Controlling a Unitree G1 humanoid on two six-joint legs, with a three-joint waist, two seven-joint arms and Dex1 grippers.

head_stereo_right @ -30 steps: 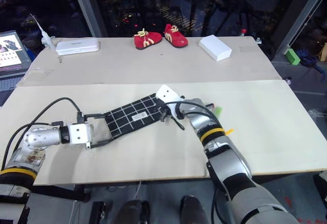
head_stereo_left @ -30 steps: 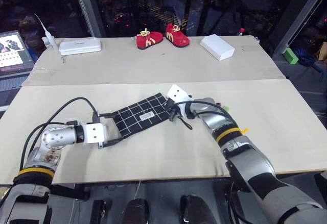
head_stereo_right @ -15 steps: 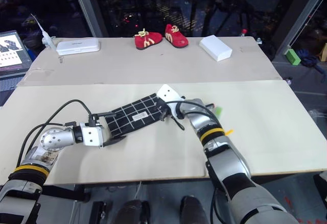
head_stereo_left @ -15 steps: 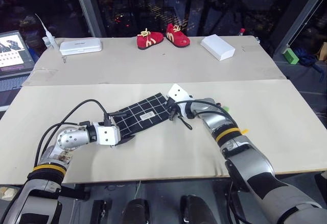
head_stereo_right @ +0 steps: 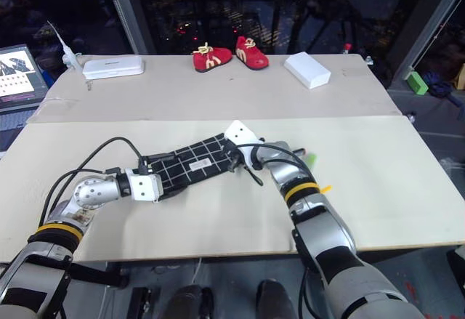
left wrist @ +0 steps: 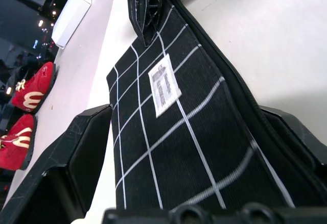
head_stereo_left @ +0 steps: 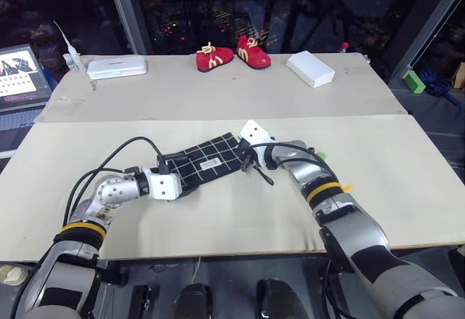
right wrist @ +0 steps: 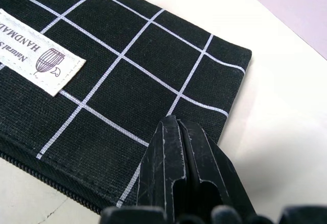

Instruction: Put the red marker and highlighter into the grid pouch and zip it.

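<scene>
The grid pouch [head_stereo_left: 207, 163] lies flat and slanted on the near table, white label up. My left gripper [head_stereo_left: 186, 179] is at its left end. In the left wrist view the fingers [left wrist: 82, 152] stand open on either side of the pouch [left wrist: 173, 132]. My right gripper [head_stereo_left: 247, 160] is shut, with its tips [right wrist: 176, 127] resting on the fabric at the right end of the pouch [right wrist: 127, 66]. A black pull cord [head_stereo_left: 263, 175] trails from there. A bright green bit of the highlighter [head_stereo_left: 320, 157] shows behind my right forearm. The red marker is out of view.
On the far table are two red shoes [head_stereo_left: 232, 54], a white box [head_stereo_left: 310, 67] and a white case [head_stereo_left: 116, 66]. A laptop [head_stereo_left: 22, 79] sits at the left edge and a green block [head_stereo_left: 414, 81] far right. Black cables loop over my left arm.
My left gripper has moved right along the table to the pouch, and its fingers now straddle the pouch's left end. The right arm and pouch have stayed put.
</scene>
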